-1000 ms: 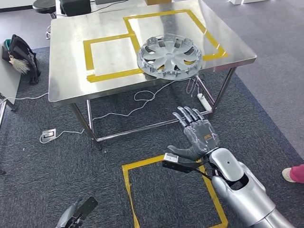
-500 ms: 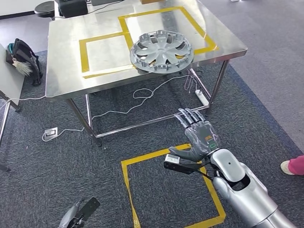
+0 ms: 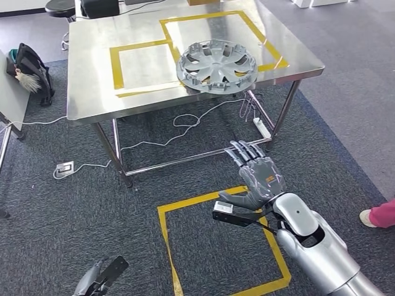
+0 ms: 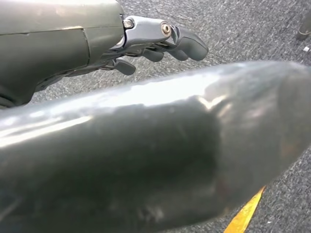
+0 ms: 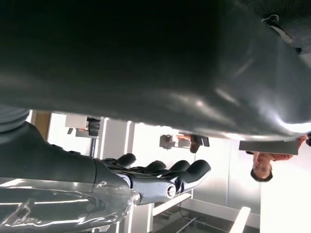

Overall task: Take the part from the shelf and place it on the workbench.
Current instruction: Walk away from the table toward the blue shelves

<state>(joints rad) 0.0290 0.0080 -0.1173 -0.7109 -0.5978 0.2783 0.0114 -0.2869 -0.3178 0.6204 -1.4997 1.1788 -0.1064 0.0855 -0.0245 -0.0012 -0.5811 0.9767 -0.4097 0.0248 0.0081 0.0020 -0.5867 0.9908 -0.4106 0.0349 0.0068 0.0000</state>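
**Hubcap on bench, both hands empty**

Since 0.5 s ago the whole head view has shifted slightly, so that is camera motion; the hubcap sits on the same spot of the workbench, and the right hand's pose is unchanged.

Left to right in the head view: a dark bag (image 3: pixel 29 66) lies on the floor at 10 o'clock. The left hand (image 3: pixel 95 280) hangs low at 7 o'clock over the carpet; in the left wrist view its fingers (image 4: pixel 183 44) are loosely curled and close together with nothing in them, so it is released. A white power cable (image 3: pixel 153 142) trails under the steel workbench (image 3: pixel 88 92), which fills 12 o'clock. The part, a grey hubcap (image 3: pixel 217 65), lies flat near the bench's front edge, overlapping the yellow tape outline (image 3: pixel 139 48). A yellow floor square (image 3: pixel 164 240) is at 6 o'clock. The right hand (image 3: pixel 258 176) hovers at 5 o'clock above the floor, well apart from the hubcap, fingers extended and spread, holding nothing. A person's foot (image 3: pixel 377 216) is at 4 o'clock.
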